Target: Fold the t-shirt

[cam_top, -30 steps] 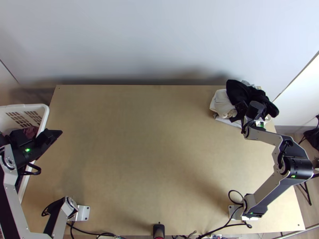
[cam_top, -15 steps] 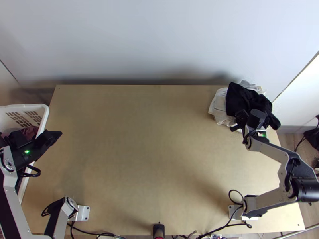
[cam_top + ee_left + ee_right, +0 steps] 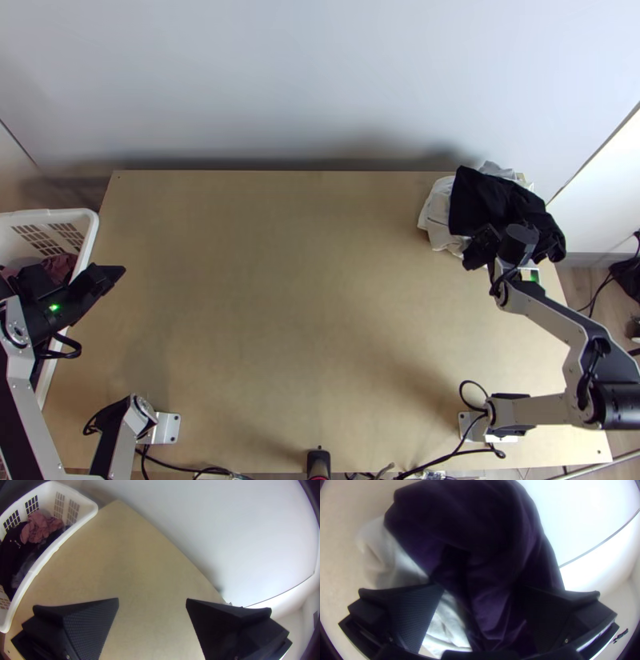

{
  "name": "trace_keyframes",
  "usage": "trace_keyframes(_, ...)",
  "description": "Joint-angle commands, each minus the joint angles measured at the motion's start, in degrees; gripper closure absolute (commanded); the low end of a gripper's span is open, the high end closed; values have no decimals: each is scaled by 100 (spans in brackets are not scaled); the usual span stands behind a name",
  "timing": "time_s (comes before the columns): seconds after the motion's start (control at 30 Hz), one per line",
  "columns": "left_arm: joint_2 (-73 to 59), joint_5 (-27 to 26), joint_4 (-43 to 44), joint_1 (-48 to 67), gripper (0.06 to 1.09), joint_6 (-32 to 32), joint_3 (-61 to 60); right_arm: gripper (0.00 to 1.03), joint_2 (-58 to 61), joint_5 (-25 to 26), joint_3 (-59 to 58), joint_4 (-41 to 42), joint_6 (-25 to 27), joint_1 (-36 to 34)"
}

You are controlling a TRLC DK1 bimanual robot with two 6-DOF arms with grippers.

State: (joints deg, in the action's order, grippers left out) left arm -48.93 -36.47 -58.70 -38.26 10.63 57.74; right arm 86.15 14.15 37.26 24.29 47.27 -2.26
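Observation:
A bunched black garment (image 3: 492, 196) lies on a pale garment (image 3: 438, 220) in a heap at the table's far right corner. My right gripper (image 3: 482, 248) is over the heap's near side. In the right wrist view the right gripper (image 3: 480, 590) stands open, with the dark cloth (image 3: 486, 556) and white cloth (image 3: 450, 623) beneath and between its fingers. My left gripper (image 3: 108, 276) is at the table's left edge beside the basket. The left wrist view has the left gripper (image 3: 152, 603) open over bare tabletop, holding nothing.
A white laundry basket (image 3: 90, 232) stands against the table's left edge, with pink cloth (image 3: 40, 528) and dark clothes inside. Bare wood (image 3: 304, 304) covers the middle of the table. A pale wall (image 3: 320, 80) rises behind the far edge.
My right gripper has drawn back slightly toward the near side, and its arm's elbow has swung outward and nearer. The black cloth has shifted and its shape changed. The left arm has barely moved.

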Motion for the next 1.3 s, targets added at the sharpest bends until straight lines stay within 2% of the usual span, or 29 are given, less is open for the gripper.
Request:
trace_keyframes(0.0,24,-36,-37,-24,11,-17,27,4,-722,9,-430,-434,266,77)
trace_keyframes(0.27,50,-53,-72,-24,11,0,54,4,-2234,-53,-816,-1972,283,543)
trace_keyframes(0.4,182,-62,-72,-24,11,0,27,4,-3306,-44,-913,-2957,-147,1096)
trace_keyframes(0.5,314,-62,-72,-24,11,-9,-52,4,-3957,-44,-799,-3739,-754,1545)
trace_keyframes(0.57,454,-62,-1,-24,11,-17,-131,4,-4247,-18,-623,-4047,-1343,1720)
trace_keyframes(0.67,718,-89,95,20,11,-17,-245,4,-4405,0,-271,-4416,-2345,1729)
trace_keyframes(0.87,1333,-168,579,258,11,-44,-430,4,-5011,-9,-17,-5180,-3892,1764)
trace_keyframes(1.03,1606,-168,1150,293,11,431,-711,4,-5934,0,-359,-5233,-4595,1782)
trace_keyframes(1.1,1702,-132,1335,258,11,440,-878,4,-6312,0,-535,-5145,-4885,1694)
trace_keyframes(1.27,2467,8,2468,196,11,624,-2012,4,-7138,0,-966,-4671,-5685,1641)
